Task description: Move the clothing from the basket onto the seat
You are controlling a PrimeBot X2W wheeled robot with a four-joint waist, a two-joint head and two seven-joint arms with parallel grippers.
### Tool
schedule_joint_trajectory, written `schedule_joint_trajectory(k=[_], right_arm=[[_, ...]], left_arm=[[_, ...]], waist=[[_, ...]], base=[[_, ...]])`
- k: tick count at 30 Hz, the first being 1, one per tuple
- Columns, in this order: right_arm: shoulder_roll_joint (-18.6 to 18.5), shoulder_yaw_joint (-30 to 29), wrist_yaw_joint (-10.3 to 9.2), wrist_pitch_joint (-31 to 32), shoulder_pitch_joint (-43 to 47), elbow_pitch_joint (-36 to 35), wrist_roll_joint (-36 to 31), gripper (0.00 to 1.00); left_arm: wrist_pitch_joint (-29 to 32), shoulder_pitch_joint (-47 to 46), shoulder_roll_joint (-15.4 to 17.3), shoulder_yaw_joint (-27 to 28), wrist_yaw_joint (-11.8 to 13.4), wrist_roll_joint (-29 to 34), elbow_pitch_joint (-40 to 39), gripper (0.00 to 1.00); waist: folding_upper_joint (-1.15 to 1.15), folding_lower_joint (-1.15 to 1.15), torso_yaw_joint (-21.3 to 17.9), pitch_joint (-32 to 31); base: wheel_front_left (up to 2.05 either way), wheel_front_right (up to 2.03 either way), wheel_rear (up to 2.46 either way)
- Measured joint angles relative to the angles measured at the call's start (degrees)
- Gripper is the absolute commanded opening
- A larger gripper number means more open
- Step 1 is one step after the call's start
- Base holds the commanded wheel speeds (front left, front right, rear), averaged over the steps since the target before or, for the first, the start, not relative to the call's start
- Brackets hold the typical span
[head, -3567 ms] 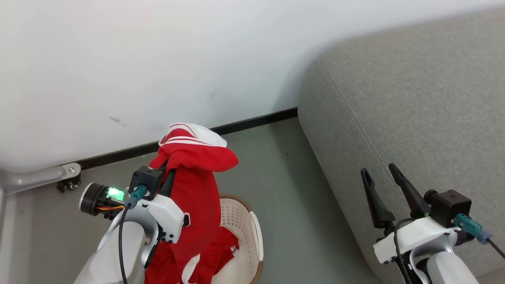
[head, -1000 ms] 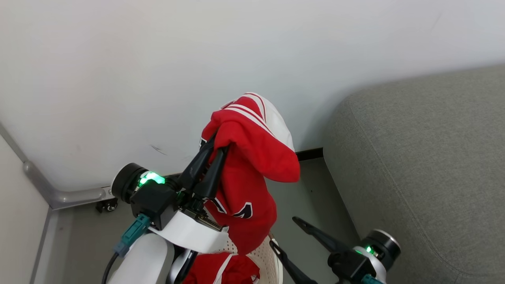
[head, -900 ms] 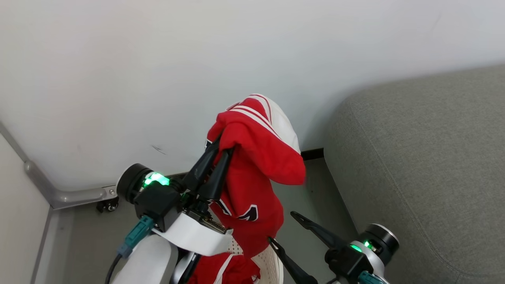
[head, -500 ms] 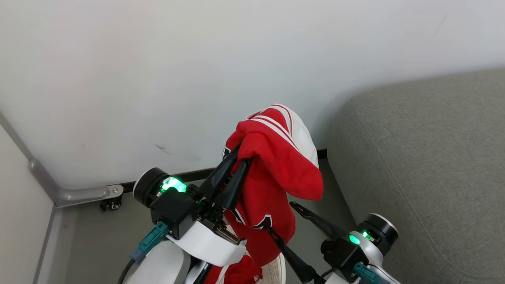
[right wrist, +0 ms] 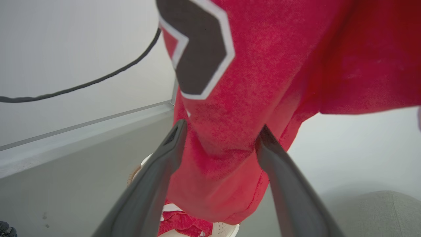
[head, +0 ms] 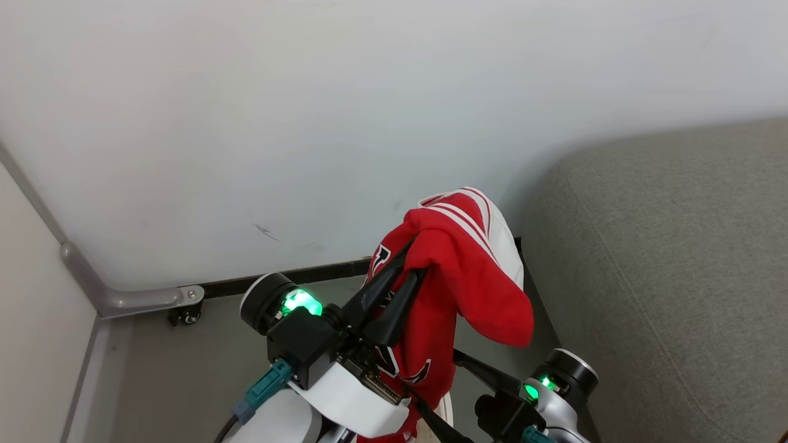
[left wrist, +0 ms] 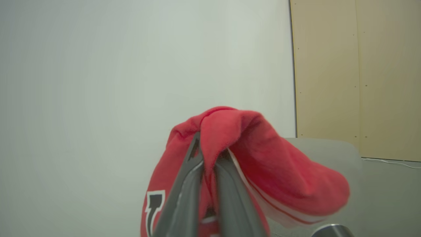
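A red garment of the clothing (head: 474, 283) with white striped trim hangs in the air from my left gripper (head: 411, 261), which is shut on its top fold (left wrist: 230, 131). The gripper's tips (left wrist: 210, 144) pinch the cloth. My right gripper (head: 434, 375) is open low down, and the garment's hanging lower part (right wrist: 230, 98) passes between its fingers (right wrist: 164, 164). Below it sits the basket (right wrist: 227, 227) with more red clothing (right wrist: 184, 221) inside. The grey seat (head: 665, 277) lies just right of the lifted garment.
A white wall stands close behind. A black skirting and a grey metal rail with a small caster (head: 188, 311) run along the grey floor (head: 172, 381). A beige panel (left wrist: 355, 79) rises beyond the seat. A black cable (right wrist: 82, 86) crosses the right wrist view.
The head camera has shifted. My left gripper has carried the garment rightward, nearer the seat. My right gripper has swung in under it, so the hanging cloth is now between its open fingers.
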Motion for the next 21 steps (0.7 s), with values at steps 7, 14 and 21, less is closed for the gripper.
schedule_joint_trajectory(k=[7, 14, 21], right_arm=[[0.1, -1.4, 0.0, 0.0, -0.3, 1.0, -0.5, 1.0], [0.2, -5.4, 0.0, 0.0, -0.3, 1.6, -0.4, 1.0], [0.3, -8.7, 0.0, 0.0, -0.3, 1.8, 4.5, 0.0]], left_arm=[[0.0, 0.0, 0.0, -2.0, 0.5, -1.1, -0.4, 0.0], [0.0, 0.0, 0.0, -4.1, 0.5, -1.5, -0.3, 0.0], [0.0, 0.0, 0.0, -4.7, 1.1, -2.0, 0.3, 0.0]], waist=[[0.0, 0.0, 0.6, -0.1], [0.0, 0.0, 1.2, -0.2], [0.0, 0.0, 1.7, -0.1]], base=[[0.0, 0.0, 0.0], [0.0, 0.0, 0.0], [0.0, 0.0, 0.0]])
